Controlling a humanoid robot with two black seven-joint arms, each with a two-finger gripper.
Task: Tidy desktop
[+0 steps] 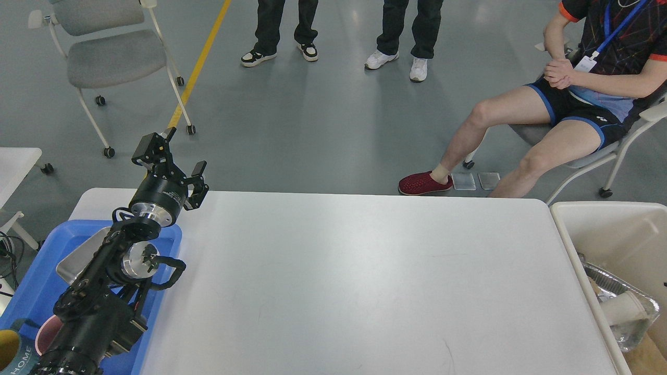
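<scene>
The desktop (354, 271) is a large white tabletop with rounded corners filling the middle of the head view. My left gripper (172, 161) is raised above the table's far left corner, its two fingers apart and nothing between them. My left arm reaches over a blue plastic tray (31, 281) on the left side of the table. The tray holds a metal dish (78, 255), a pink cup (44, 333) and a mug (10, 354) marked HOME. My right gripper is out of view.
A cream bin (615, 239) stands at the table's right edge, with foil trays (625, 312) and a paper cup (622, 307) inside. A seated person (552, 120) and two standing people (344, 31) are beyond the table. A grey chair (109, 57) and a small white table (15, 161) are at left.
</scene>
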